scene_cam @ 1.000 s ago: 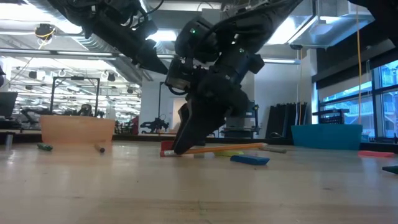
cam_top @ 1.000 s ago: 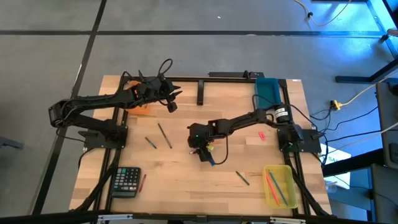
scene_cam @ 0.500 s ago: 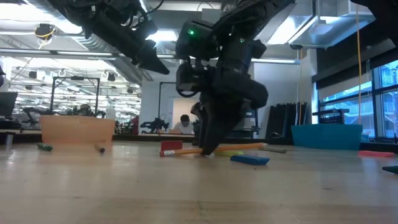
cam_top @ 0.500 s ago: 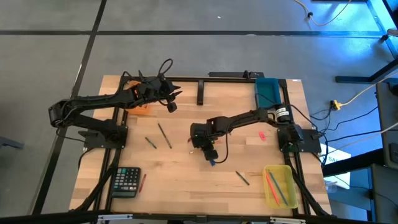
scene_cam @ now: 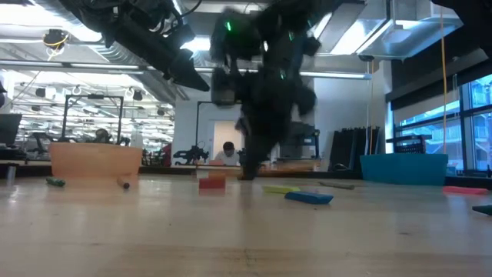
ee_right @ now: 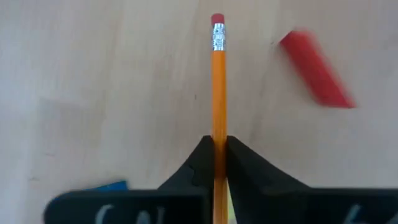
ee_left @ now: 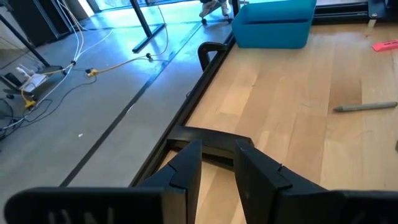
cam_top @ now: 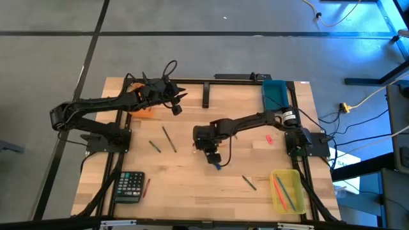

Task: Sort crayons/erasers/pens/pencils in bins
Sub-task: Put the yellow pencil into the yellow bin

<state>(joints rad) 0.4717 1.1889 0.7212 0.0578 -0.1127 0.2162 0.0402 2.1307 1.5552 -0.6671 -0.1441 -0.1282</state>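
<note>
While the left hand hangs over the far left of the bench, just beside the orange bin, its fingers stand a narrow gap apart with nothing between them. On the near left corner lies the black calculator, with a long thin red stick just beside it. Two grey-green pencils lie between the orange bin and the calculator, apart from each other.

Near the middle of the bench, the right hand is pressed together on an orange pencil: in the right wrist view the two dark fingers pinch the shaft, and its pink eraser end sticks out ahead. A red eraser lies on the wood close by, and a blue eraser lies on the bench just beside the hand. In the low view the right arm is blurred, so whether the pencil is clear of the wood is hard to tell; a yellow eraser seems to lie flat just behind the blue one.

Farther right, a pink eraser lies alone on the wood. The teal bin sits at the far right corner, and the translucent yellow bin at the near right corner holds a few long sticks, red and blue among them. Another grey pencil lies near that bin.
</note>
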